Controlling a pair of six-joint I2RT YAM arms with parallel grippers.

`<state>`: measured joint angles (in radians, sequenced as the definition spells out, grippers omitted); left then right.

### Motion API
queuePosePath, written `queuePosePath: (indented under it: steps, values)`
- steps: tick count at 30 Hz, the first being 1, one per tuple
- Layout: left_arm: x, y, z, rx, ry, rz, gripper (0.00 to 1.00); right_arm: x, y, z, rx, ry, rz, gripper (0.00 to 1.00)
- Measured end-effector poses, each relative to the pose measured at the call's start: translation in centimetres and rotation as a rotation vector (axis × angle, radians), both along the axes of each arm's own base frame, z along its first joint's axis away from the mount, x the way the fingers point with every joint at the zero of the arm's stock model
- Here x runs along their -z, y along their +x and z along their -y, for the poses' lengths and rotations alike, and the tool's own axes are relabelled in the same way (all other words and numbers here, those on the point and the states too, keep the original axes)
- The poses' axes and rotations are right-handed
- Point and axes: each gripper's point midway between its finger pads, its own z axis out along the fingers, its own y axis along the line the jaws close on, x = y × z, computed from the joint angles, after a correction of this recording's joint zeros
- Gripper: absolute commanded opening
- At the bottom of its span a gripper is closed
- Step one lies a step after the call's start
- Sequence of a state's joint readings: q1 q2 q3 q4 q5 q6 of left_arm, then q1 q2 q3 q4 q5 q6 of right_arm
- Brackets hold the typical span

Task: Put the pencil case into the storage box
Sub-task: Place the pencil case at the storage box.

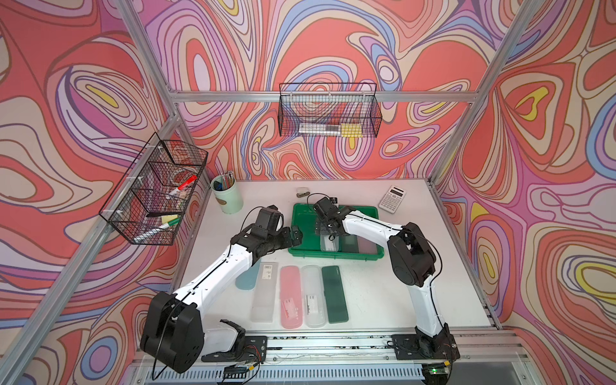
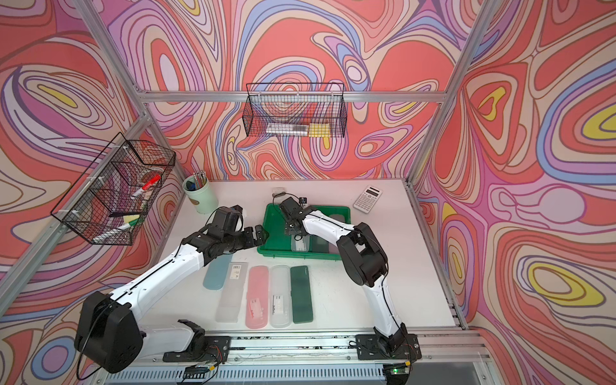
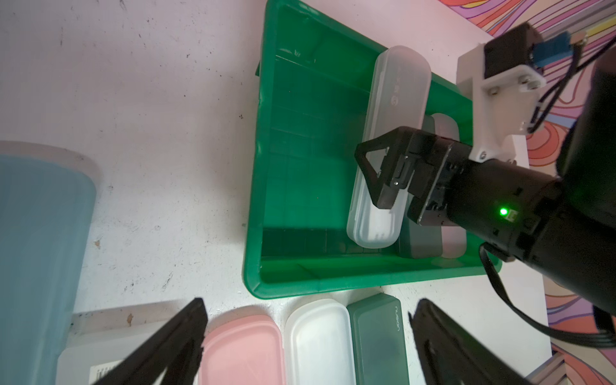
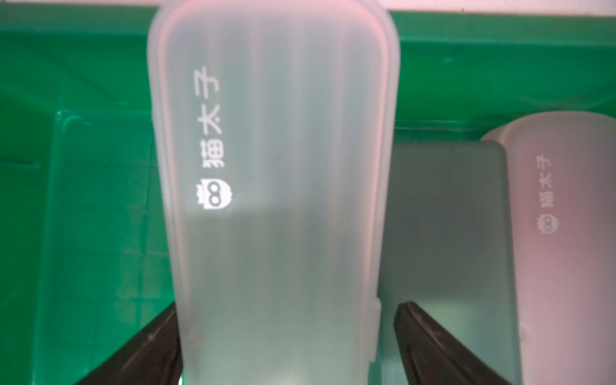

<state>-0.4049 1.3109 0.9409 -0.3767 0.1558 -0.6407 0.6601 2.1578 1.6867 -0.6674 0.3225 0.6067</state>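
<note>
The storage box is a green tray at mid-table. A frosted clear pencil case sits crosswise inside it, beside a dark grey-green case and a pinkish case. My right gripper straddles the clear case. It is open, with a gap between one finger and the case's side. My left gripper hovers open and empty at the box's left near corner.
A row of cases lies in front of the box: blue, clear with barcode, pink, white, dark green. A calculator, a mint pen cup and two wire baskets stand behind.
</note>
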Motion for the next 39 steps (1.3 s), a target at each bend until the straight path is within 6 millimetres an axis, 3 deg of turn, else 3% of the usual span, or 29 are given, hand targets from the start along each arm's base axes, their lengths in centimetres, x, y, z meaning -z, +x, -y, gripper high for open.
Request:
queuePosePath:
  steps: [4,8,11,14,15,17,25,39]
  values:
    - [0.0,0.2,-0.4,-0.032,0.010,0.002,0.99,-2.1,0.1,0.0,-0.032,0.010,0.026,0.92]
    - [0.1,0.6,-1.1,-0.067,0.034,0.012,0.99,-6.1,0.5,0.1,-0.054,0.076,0.082,0.89]
    - [0.1,0.7,-1.5,-0.088,0.049,0.019,0.99,-9.0,1.3,1.1,-0.046,0.150,0.123,0.89]
    - [0.1,0.9,-1.7,-0.104,0.054,0.022,0.99,-9.9,1.5,2.8,-0.030,0.212,0.140,0.81]
    - [0.0,0.9,-1.8,-0.109,0.055,0.023,0.99,-9.6,1.4,3.3,-0.028,0.229,0.136,0.71]
    - [0.1,1.0,-1.9,-0.115,0.055,0.025,0.99,-8.6,0.9,3.6,-0.039,0.265,0.117,0.59]
    - [1.1,1.6,-1.4,-0.111,0.055,0.007,0.99,-3.5,-0.5,2.2,-0.131,0.413,0.016,0.65]
    - [3.1,1.7,-0.6,-0.041,0.080,-0.025,0.99,0.0,0.1,-0.1,-0.222,0.501,-0.002,0.55]
